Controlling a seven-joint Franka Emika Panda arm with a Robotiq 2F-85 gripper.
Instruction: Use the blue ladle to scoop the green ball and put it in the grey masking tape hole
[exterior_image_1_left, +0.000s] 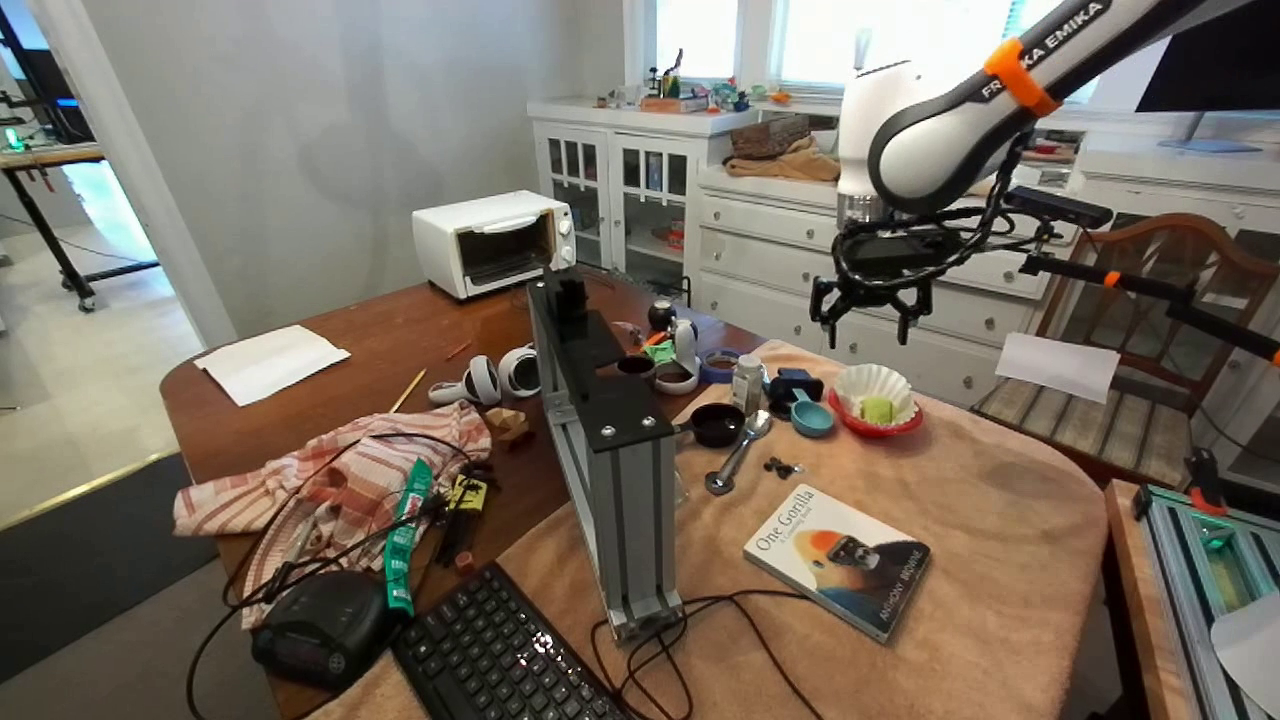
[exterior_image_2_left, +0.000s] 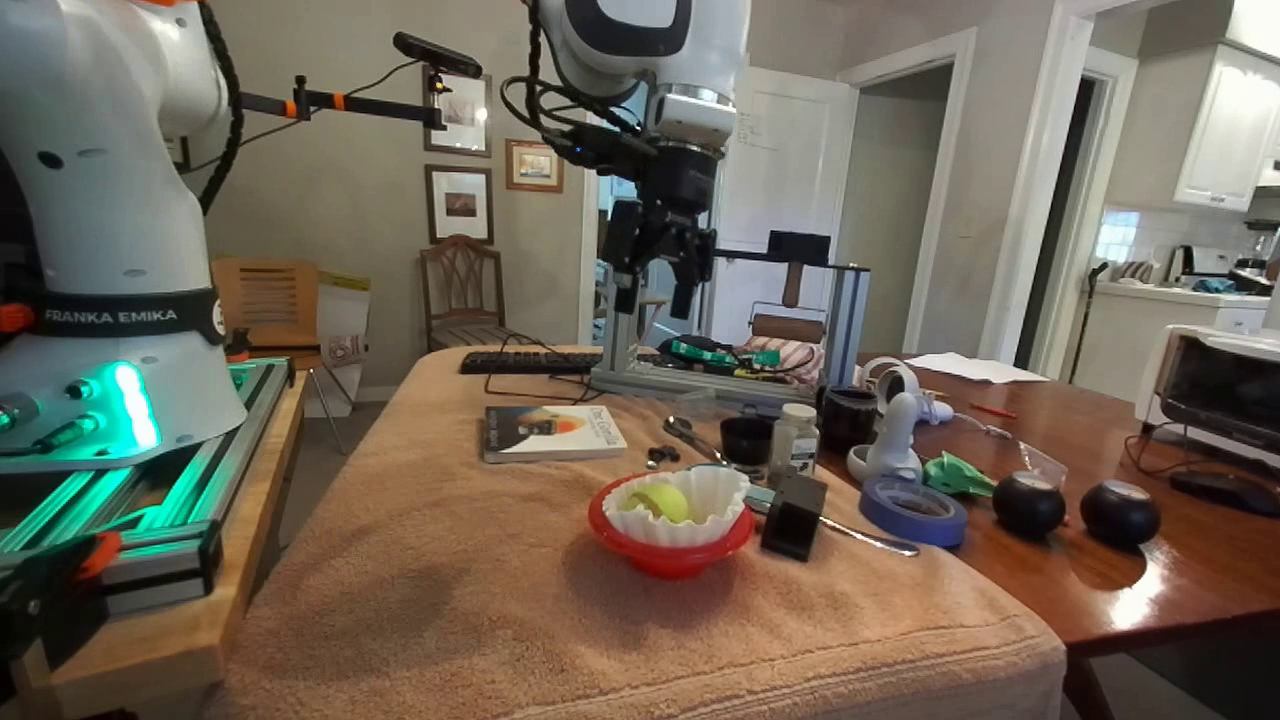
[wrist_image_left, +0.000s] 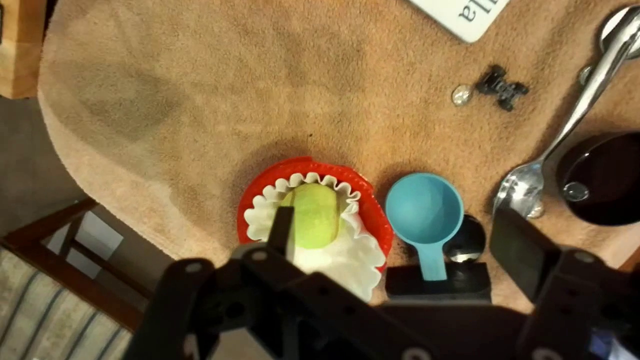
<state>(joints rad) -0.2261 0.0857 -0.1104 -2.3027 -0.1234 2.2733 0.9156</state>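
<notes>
Hand (exterior_image_1_left: 867, 335) up over the tabletop (exterior_image_1_left: 400, 340), fingers spread wide from where I stand | blue ladle (wrist_image_left: 424, 210) lying with its cup just beside the red bowl (exterior_image_2_left: 672, 562), handle end over a black block (wrist_image_left: 470, 281) | green ball (wrist_image_left: 316, 217) in the bowl's fluted white paper (wrist_image_left: 337, 270) | crowding near: metal spoon (wrist_image_left: 580, 111), dark cup (wrist_image_left: 605, 185), capped bottle (exterior_image_2_left: 795, 450); book (exterior_image_1_left: 838, 565), metal frame (exterior_image_1_left: 652, 520) farther off

Both exterior views share the table (exterior_image_1_left: 400, 330); wrist view faces down.
</notes>
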